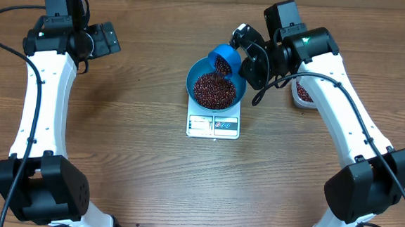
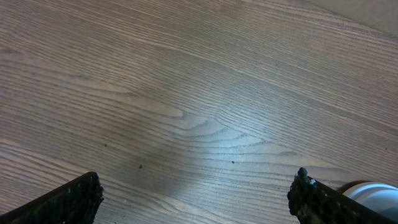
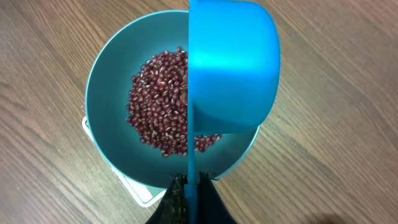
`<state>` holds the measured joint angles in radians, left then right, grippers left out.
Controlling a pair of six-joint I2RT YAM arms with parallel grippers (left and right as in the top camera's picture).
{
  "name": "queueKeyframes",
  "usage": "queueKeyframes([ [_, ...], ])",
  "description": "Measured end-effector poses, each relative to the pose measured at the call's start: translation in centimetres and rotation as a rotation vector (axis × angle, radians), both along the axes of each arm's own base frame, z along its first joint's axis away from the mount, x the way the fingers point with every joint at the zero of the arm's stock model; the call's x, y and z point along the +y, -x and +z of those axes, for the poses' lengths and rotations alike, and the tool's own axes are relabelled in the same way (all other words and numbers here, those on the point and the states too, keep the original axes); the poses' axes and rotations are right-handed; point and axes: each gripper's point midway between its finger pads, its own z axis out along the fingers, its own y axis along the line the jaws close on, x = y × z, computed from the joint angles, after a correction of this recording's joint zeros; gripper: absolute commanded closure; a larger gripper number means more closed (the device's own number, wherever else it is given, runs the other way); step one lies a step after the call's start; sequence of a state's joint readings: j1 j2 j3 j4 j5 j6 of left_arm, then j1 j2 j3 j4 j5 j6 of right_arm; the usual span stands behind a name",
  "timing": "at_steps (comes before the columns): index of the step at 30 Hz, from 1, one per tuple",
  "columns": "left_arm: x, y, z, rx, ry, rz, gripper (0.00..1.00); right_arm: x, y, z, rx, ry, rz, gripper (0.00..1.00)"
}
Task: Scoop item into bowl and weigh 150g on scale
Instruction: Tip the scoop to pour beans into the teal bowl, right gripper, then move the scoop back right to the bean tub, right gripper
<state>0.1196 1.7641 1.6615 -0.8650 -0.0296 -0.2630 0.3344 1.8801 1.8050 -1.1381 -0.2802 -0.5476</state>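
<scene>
A bright blue bowl (image 1: 193, 80) stands on the white scale (image 1: 213, 125) at mid-table and holds a pile of dark red-brown beans (image 1: 214, 90). My right gripper (image 1: 240, 45) is shut on the thin handle of a small blue scoop (image 1: 225, 61), which is tipped on its side above the bowl's back right rim. In the right wrist view the scoop (image 3: 230, 68) covers part of the beans (image 3: 158, 106) in the bowl (image 3: 102, 130), and the gripper (image 3: 193, 185) pinches the handle. My left gripper (image 1: 112, 39) is open over bare wood at the far left, nothing between its fingers (image 2: 81, 196).
A clear tub (image 1: 302, 92) with more beans sits right of the bowl, mostly hidden under my right arm. A corner of the scale (image 3: 140, 190) shows below the bowl. A white rounded edge (image 2: 373, 190) peeks in at the left wrist view's bottom right.
</scene>
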Motion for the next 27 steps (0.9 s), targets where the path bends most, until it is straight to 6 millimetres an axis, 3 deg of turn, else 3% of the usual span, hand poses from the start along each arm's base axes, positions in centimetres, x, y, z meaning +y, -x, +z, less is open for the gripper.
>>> queueKeyframes([
  [27,0.00,0.00,0.00,0.000,0.000,0.000,0.00,0.37,-0.38,0.22,0.012,-0.029,-0.069,0.96],
])
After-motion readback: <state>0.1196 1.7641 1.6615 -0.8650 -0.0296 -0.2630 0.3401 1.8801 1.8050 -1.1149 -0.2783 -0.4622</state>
